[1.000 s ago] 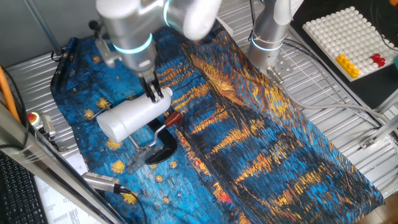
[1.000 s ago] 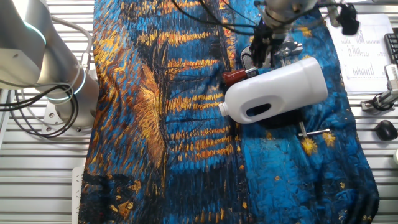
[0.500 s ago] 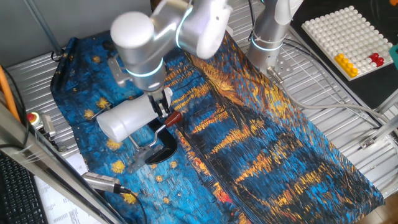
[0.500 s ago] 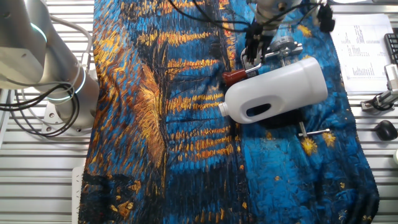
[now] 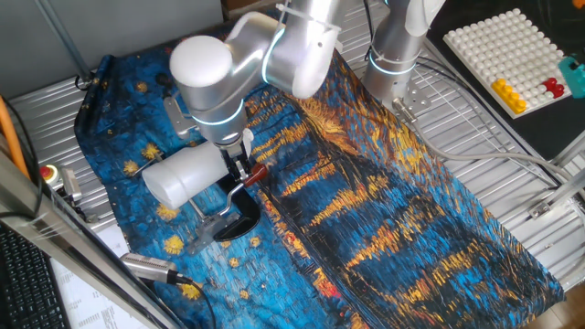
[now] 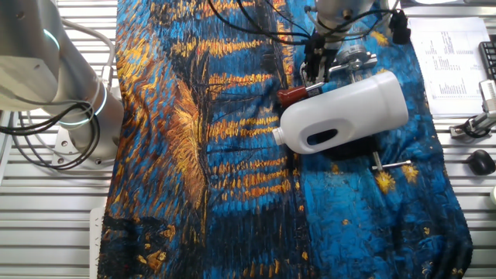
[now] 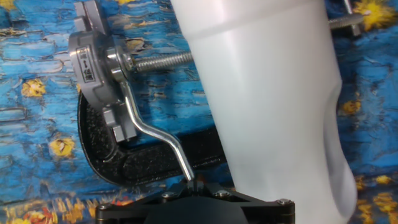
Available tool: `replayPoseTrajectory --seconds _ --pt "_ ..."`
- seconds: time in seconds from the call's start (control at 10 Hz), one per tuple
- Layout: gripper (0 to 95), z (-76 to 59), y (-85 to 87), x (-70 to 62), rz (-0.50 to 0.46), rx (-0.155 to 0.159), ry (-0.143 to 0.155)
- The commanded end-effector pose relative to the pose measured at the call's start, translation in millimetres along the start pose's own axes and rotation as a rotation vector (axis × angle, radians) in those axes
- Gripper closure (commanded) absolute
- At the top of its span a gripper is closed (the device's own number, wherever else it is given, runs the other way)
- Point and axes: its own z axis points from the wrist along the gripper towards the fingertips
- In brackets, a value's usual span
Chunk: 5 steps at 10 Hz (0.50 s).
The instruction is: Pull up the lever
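The lever (image 5: 235, 188) is a slim silver arm with a dark-red knob (image 5: 257, 171), hinged on a clamp beside a big white cylinder (image 5: 186, 173) lying on the blue and orange cloth. My gripper (image 5: 240, 170) reaches down right beside the knob. In the other fixed view the knob (image 6: 292, 94) pokes out left of the gripper (image 6: 312, 77). In the hand view the lever (image 7: 152, 130) curves down from its silver pivot block (image 7: 93, 68) to the gripper (image 7: 194, 185). The jaws are shut against it, and the knob is hidden here.
The clamp's black base (image 7: 143, 165) lies under the white cylinder (image 7: 267, 93). A silver rod with a cable (image 5: 151, 267) lies near the cloth's front edge. A second arm's base (image 5: 395, 55) stands at the back, with a white peg tray (image 5: 512, 50) to its right.
My gripper has moved down and now sits on the lever beside the red knob. The lever and cylinder have not moved.
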Motion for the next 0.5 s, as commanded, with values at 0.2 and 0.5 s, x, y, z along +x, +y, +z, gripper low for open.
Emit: replayPoseTrajectory --seconds 0.2,0.5 --pt "95.0 -1.4 -0.3 0.9 -0.045 -0.001 0.025" --pt "95.0 -2.0 -0.4 1.0 -0.048 0.0 0.027"
